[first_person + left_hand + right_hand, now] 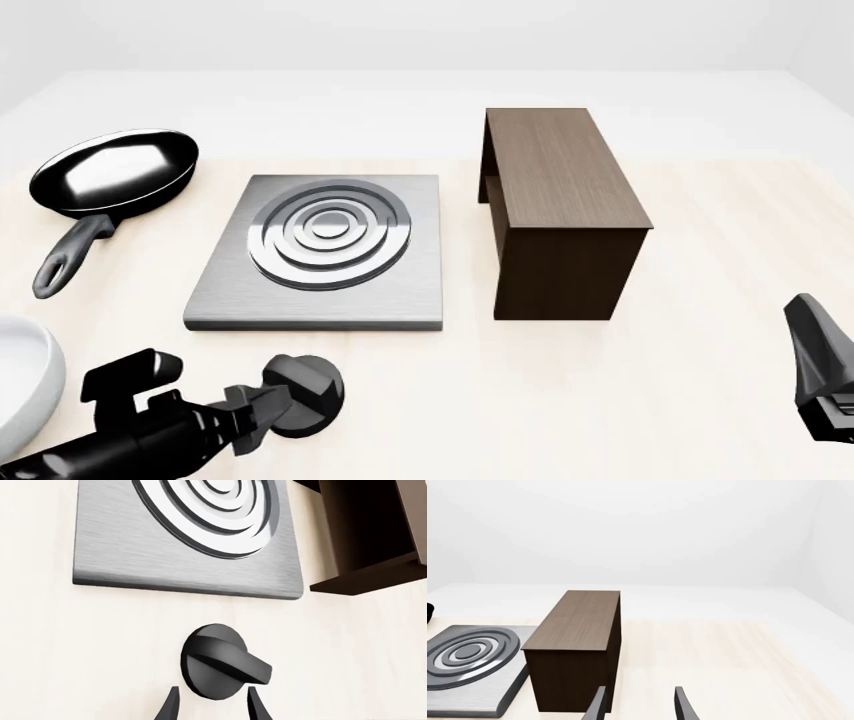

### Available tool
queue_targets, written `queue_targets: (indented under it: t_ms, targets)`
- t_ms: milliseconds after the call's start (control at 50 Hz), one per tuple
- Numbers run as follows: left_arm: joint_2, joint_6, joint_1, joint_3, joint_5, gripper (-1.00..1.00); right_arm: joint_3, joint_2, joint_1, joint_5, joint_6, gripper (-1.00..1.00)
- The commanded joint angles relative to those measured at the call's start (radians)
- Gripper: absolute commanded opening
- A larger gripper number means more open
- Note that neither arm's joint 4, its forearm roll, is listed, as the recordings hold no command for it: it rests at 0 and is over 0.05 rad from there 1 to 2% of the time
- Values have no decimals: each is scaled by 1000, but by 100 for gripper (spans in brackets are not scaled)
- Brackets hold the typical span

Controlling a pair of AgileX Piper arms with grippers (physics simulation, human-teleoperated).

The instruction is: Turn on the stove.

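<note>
Black ridged knob [217, 661] sits just ahead of our left gripper [212, 707], fingers spread and astride its near edge, stove [133, 555] beyond. We'd judge: advance, centre on the ridge, clamp, then rotate. Right gripper [639, 706] parted, idle beside cabinet [577, 650].

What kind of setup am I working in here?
Likely a simulated kitchen tabletop: a stove with its knob, a frying pan and a wooden cabinet on a pale table.
</note>
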Motion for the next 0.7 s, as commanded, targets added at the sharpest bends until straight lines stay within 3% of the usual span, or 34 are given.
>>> queue_targets:
  t_ms: [20,40,60,480,700]
  targets:
    - [-212,92,70,-38,247,100,0,0,0,0,0,100]
    - [-229,98,77,-43,267,100,0,0,0,0,0,100]
    - [-492,364,358,-201,643,100,0,0,0,0,0,100]
    - [-574,410,457,-258,735,100,0,0,0,0,0,100]
    - [-668,423,539,-339,853,100,0,0,0,0,0,100]
